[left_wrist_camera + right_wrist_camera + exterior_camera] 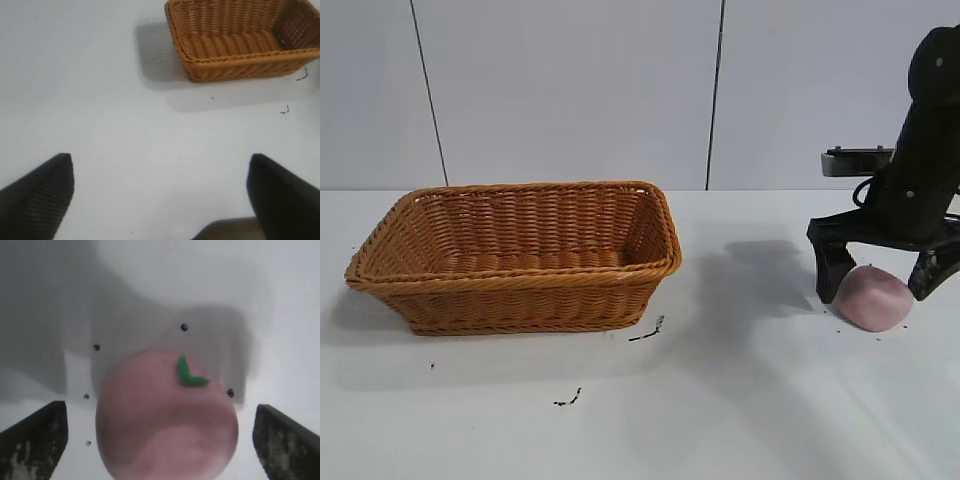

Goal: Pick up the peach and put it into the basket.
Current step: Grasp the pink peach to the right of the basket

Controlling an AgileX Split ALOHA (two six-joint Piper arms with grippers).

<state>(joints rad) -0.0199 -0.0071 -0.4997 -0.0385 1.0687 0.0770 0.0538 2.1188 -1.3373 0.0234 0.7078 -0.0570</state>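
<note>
The pale pink peach (873, 298) lies on the white table at the right. In the right wrist view the peach (166, 417) shows a small green leaf on top. My right gripper (880, 280) is open and low over the peach, one finger on each side, with a gap between each finger and the fruit; it also shows in the right wrist view (161, 440). The orange-brown wicker basket (390, 262) stands at the left and shows nothing inside. My left gripper (160, 192) is open and empty above bare table, out of the exterior view; the basket (235, 67) lies farther off in its view.
Small dark specks (648, 331) lie on the table in front of the basket's right corner, and more (568, 399) nearer the front. A grey panelled wall stands behind the table.
</note>
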